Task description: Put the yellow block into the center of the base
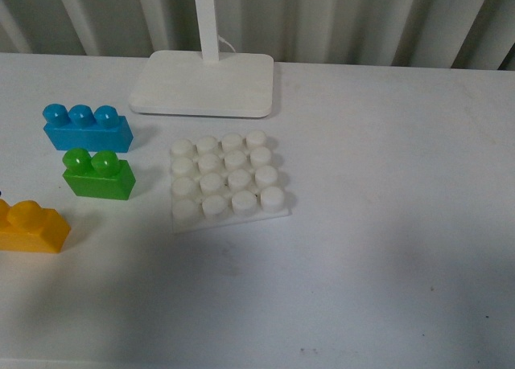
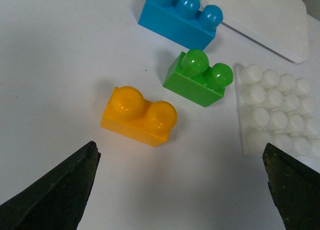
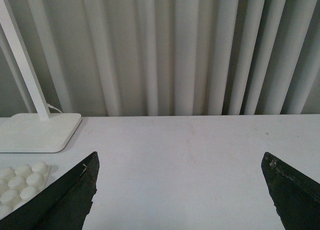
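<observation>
1. Approach stage, by the look of it: hovering over the yellow block (image 2: 139, 116) with the left gripper (image 2: 180, 149) spread wide, gripping nothing, touching nothing.
2. Locating the yellow block: upright, studs up, at the near left of the worktop (image 1: 386, 248), just beside the green brick (image 1: 98, 174) but apart from it, and well left of the base (image 1: 229, 180). Nothing seated on the base yet.
3. Likewise wide open and empty at the right gripper (image 3: 180, 157), aimed across bare worktop toward the pleated backdrop, with only a corner of the base at one side.
4. Called for next, as a judgement: lowering the left gripper around the yellow block, closing on its flat sides, lifting clear without nudging the green brick, carrying across to the base, squaring up over the four middle studs, then pressing straight down.
5. Hidden or unclear:
   - Cut off by the front view's left edge: part of the yellow block.
   - Absent from the front view: both arms.
   - Visible in the wrist views: only dark fingertips, no more of either gripper.
   - Cropped in both wrist views: the base.
   - Out of sight: the yellow block's underside, so no telling how snugly it fits.
</observation>
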